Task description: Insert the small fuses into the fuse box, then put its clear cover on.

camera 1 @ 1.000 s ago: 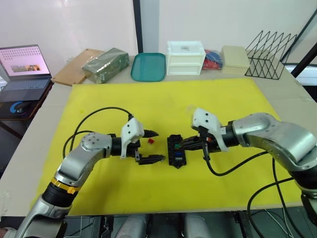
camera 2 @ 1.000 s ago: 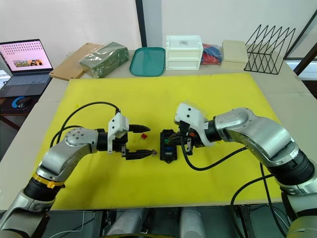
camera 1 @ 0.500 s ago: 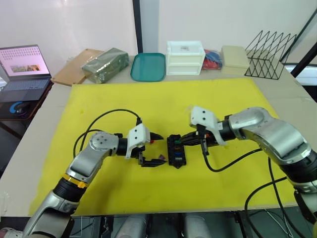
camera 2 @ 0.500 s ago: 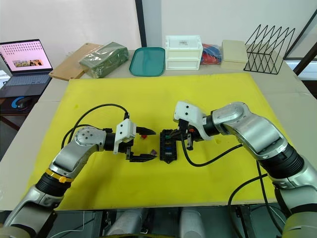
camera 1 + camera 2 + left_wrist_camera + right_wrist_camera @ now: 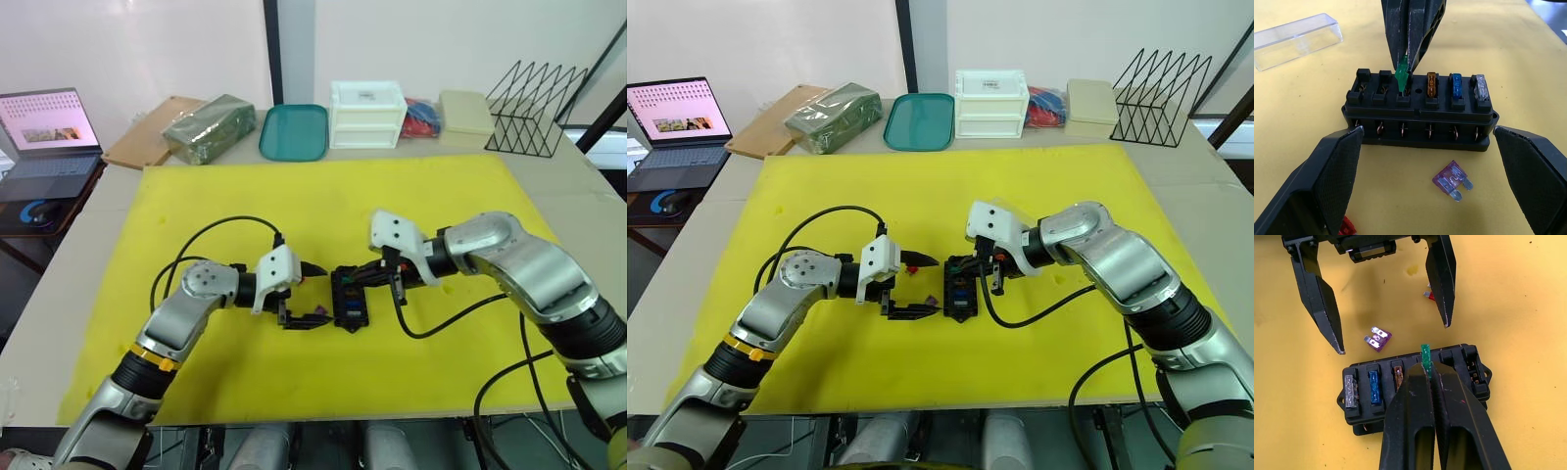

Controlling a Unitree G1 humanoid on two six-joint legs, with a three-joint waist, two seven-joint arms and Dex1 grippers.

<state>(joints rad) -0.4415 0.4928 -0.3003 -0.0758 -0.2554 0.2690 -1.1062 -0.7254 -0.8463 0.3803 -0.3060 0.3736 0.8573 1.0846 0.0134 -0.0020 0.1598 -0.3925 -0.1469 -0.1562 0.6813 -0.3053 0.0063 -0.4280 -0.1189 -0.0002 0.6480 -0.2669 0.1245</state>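
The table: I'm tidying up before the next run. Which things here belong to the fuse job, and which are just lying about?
Job:
fuse box
green fuse in the right gripper
amber, blue and clear fuses seated
purple fuse loose
red fuse loose
clear cover
left gripper, open

Lying about:
laptop
teal tray
white drawer unit
wire rack

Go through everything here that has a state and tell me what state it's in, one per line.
fuse box: three fuses seated, two slots empty
green fuse: pinched, partly in slot
purple fuse: loose on mat
clear cover: off, lying apart
left gripper: open
right gripper: shut on green fuse
laptop: open, on
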